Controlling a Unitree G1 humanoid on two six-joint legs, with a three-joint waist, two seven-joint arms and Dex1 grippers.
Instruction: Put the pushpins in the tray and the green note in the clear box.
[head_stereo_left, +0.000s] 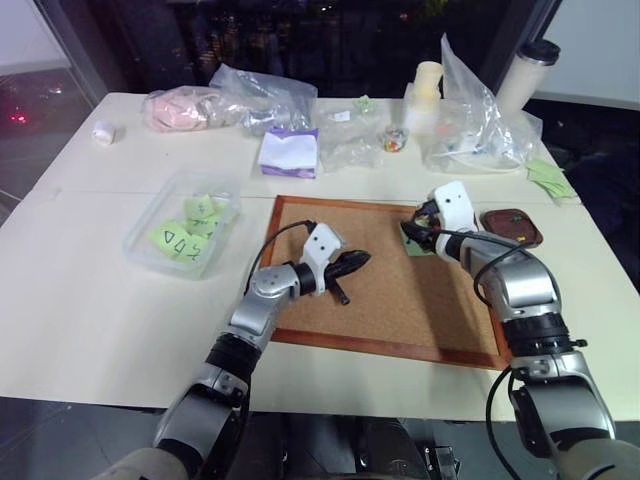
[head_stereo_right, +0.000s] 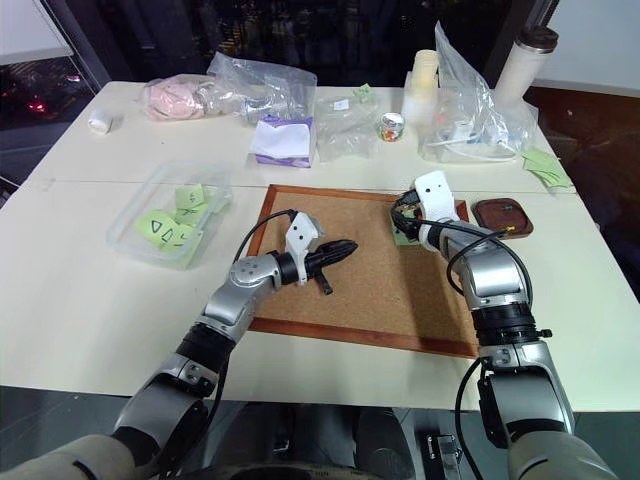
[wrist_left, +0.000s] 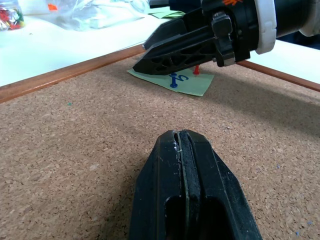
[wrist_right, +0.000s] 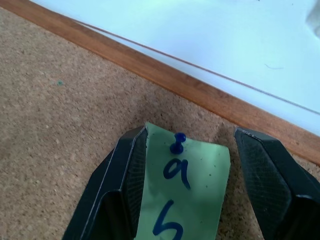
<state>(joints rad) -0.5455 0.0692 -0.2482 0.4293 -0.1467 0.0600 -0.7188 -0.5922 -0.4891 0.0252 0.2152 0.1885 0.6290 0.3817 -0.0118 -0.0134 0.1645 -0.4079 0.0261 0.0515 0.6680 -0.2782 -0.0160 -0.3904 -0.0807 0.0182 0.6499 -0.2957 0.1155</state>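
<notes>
Now the pin-pulling step is being set up: the right gripper is spread astride the green note, so closing on the blue pin is called for, while the left gripper is pressed together over the corkboard.

Corkboard on white table

The right gripper covers most of the green note in the head views. The note's lower part runs off the right wrist view's edge. What lies in the tray is too small to tell.
</notes>
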